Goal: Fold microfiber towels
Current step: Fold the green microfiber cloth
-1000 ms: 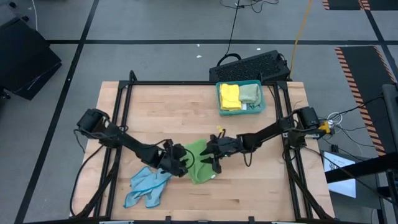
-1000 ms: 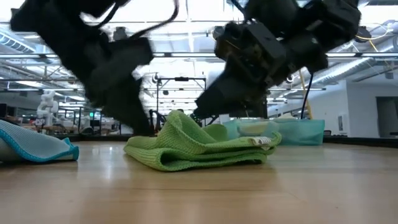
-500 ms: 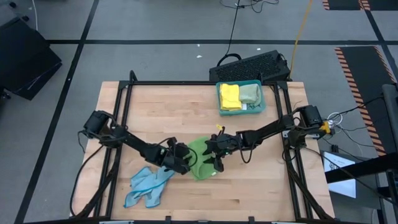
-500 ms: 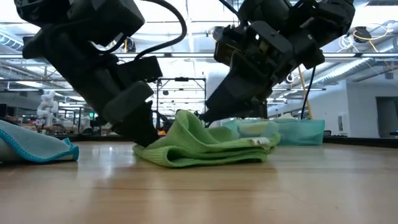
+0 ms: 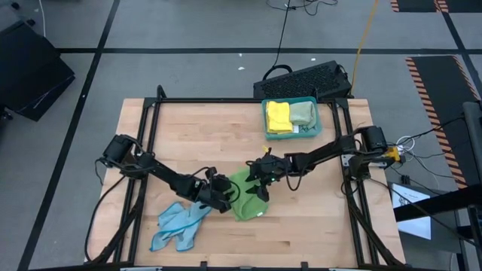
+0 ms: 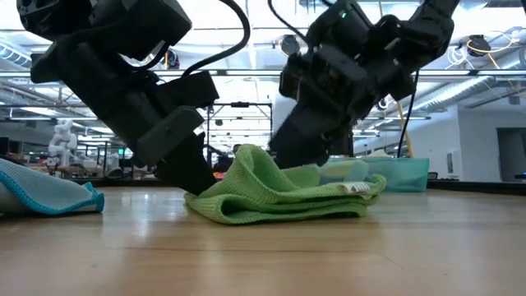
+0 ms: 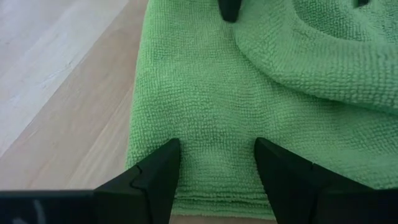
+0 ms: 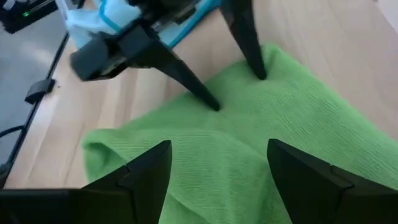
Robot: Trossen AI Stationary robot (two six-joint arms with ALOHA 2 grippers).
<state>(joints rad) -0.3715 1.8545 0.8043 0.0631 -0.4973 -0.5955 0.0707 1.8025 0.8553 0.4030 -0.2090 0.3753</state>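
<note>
Right claw [image 5: 258,179] spread wide above the bright green towel [image 5: 245,197], left claw [image 5: 224,197] parted, tips pressing its edge.

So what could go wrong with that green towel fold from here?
The right gripper hangs open just above the bright green towel, whose upper layer sits in a loose hump; it may slump and spoil the fold. The left gripper is open with its fingers pressed on the towel's edge; dragging could skew the layers. The light blue towel lies crumpled close to the left arm, so a sweep could snag it.
</note>
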